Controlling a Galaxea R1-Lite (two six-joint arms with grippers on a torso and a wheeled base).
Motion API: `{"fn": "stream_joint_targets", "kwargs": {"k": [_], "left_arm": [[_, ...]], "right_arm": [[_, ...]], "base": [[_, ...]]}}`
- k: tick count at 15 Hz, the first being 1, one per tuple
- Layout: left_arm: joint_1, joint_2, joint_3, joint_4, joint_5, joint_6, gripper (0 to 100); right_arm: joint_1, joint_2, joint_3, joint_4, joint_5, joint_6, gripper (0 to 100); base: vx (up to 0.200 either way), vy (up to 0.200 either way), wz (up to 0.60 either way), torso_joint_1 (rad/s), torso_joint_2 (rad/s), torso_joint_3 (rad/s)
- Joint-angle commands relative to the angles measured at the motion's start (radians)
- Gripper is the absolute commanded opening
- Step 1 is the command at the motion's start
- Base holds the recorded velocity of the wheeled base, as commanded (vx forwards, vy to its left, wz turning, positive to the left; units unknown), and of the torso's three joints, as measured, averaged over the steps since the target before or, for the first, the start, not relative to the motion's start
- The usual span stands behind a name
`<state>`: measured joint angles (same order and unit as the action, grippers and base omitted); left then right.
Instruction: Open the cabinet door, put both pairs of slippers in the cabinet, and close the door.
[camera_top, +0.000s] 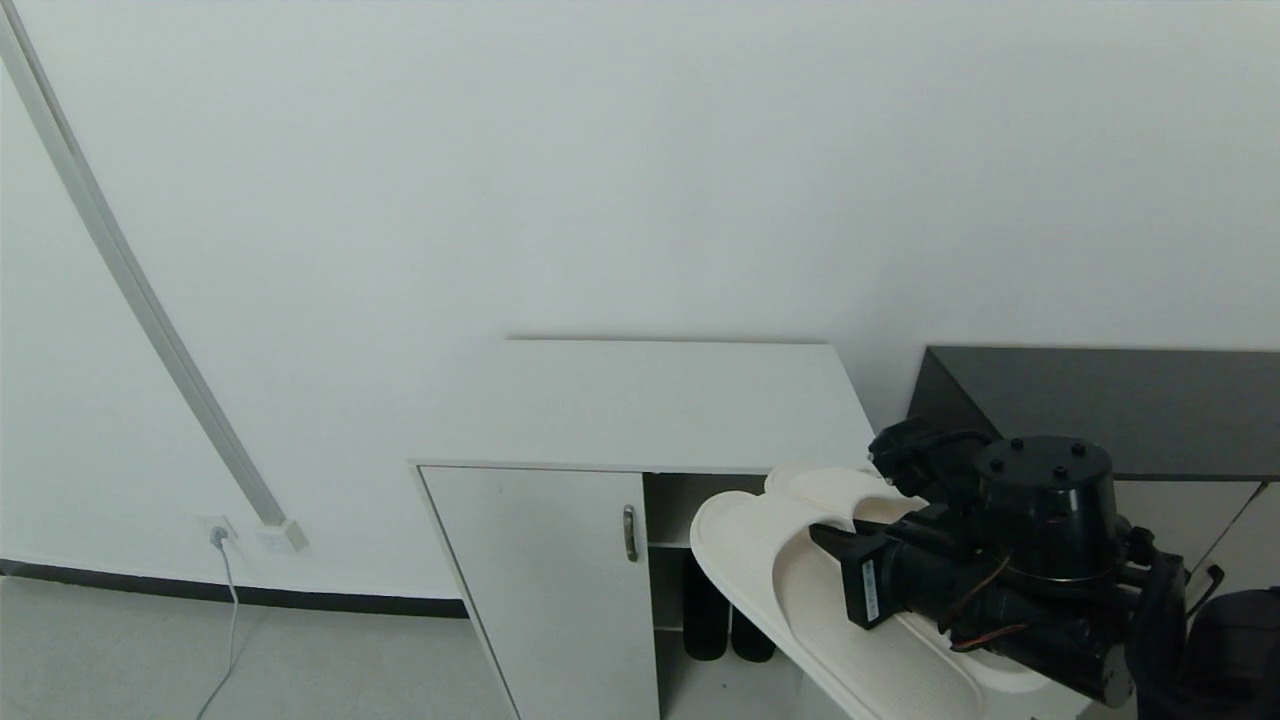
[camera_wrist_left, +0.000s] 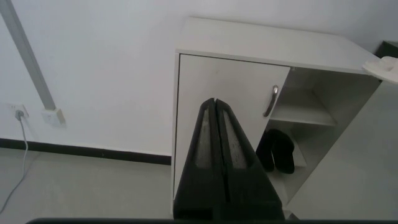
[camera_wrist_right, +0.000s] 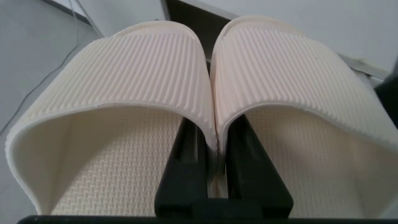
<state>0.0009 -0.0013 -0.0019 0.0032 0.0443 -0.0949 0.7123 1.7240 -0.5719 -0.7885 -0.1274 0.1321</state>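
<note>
Keeping the cream slippers (camera_top: 745, 570) pinched side by side in the clamped right claw (camera_wrist_right: 210, 155), I'd steer them toes-first onto the shelf (camera_top: 668, 545) of the cabinet (camera_top: 650, 410), above the black slippers (camera_top: 725, 625) in the lower compartment. The closed left door (camera_top: 540, 580) narrows the opening. The left claw (camera_wrist_left: 215, 109) hangs closed, empty.

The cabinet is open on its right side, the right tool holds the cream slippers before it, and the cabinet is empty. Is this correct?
Not empty: the left wrist view shows black slippers in the cabinet, under its shelf. The rest holds: the right tool grips the cream slippers.
</note>
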Motion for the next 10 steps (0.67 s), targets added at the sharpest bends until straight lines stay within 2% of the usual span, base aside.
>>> {"fn": "stream_joint_targets", "kwargs": {"k": [1, 6, 10], "left_arm": [[0.001, 0.001, -0.001, 0.0, 0.0, 0.0, 0], [0.001, 0.001, -0.001, 0.0, 0.0, -0.002, 0], [0.001, 0.001, -0.001, 0.0, 0.0, -0.002, 0]], "right_arm": [[0.007, -0.004, 0.003, 0.0, -0.001, 0.0, 0], [0.035, -0.011, 0.021, -0.026, -0.001, -0.002, 0], [0.039, -0.009, 0.023, -0.026, -0.001, -0.002, 0]], "base": [[0.0, 0.0, 0.0, 0.0, 0.0, 0.0], [0.0, 0.0, 0.0, 0.0, 0.0, 0.0], [0.0, 0.0, 0.0, -0.144, 0.32, 0.173]]}}
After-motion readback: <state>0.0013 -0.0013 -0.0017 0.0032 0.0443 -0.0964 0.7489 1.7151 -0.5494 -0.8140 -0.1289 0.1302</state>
